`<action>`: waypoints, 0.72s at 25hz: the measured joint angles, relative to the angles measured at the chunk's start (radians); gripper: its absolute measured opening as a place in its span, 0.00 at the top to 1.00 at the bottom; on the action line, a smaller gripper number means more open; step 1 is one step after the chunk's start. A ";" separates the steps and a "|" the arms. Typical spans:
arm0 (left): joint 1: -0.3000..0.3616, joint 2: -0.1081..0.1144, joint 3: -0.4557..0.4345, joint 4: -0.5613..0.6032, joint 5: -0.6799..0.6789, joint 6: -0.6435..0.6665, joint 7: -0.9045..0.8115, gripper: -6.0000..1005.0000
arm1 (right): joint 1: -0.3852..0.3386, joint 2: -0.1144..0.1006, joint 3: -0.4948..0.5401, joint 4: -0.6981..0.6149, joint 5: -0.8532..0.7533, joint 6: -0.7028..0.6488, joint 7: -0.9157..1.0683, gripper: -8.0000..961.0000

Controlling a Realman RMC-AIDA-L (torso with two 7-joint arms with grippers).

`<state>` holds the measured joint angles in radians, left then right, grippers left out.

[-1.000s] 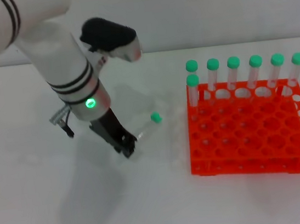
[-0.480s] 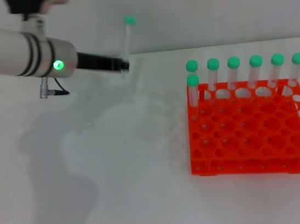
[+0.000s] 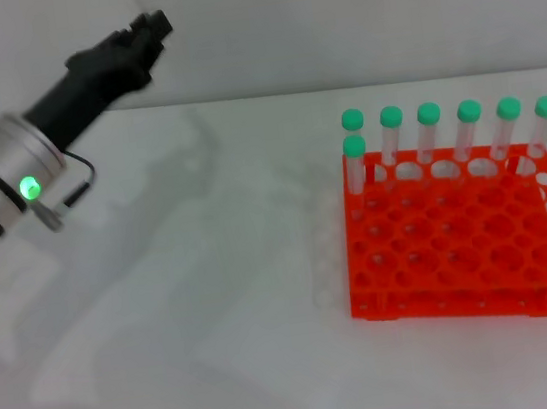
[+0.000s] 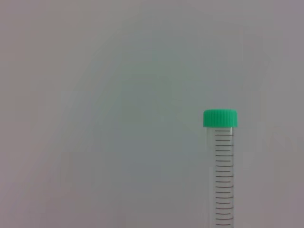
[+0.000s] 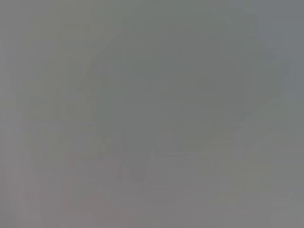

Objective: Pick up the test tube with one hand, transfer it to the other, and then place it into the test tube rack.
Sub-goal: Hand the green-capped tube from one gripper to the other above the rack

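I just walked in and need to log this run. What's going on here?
The left pincer is raised high above the white table, holding the test tube with its green cap up; the left wrist view shows the tube against a blank background. The orange test tube rack stands to the robot's right with seven capped tubes along its far edge. The right pincer is not in view.

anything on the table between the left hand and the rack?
Nothing. In the head view the white table is bare between the raised left hand, holding the test tube, and the orange test tube rack; only shadows cross it.
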<state>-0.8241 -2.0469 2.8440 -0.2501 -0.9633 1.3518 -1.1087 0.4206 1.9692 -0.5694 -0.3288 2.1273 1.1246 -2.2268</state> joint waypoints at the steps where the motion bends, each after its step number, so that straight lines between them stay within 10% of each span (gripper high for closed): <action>1: 0.009 -0.009 0.000 0.014 -0.005 0.030 0.044 0.80 | 0.002 -0.016 -0.016 -0.011 -0.030 0.003 0.054 0.13; 9: -0.023 -0.037 0.000 0.309 0.162 -0.040 0.423 0.79 | 0.026 -0.121 -0.157 -0.149 -0.260 0.206 0.349 0.13; 18: -0.132 -0.044 -0.004 0.449 0.239 -0.325 0.504 0.79 | 0.075 -0.135 -0.173 -0.194 -0.377 0.451 0.406 0.13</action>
<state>-0.9561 -2.0909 2.8403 0.1992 -0.7242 1.0268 -0.6048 0.4961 1.8345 -0.7424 -0.5228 1.7499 1.5752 -1.8205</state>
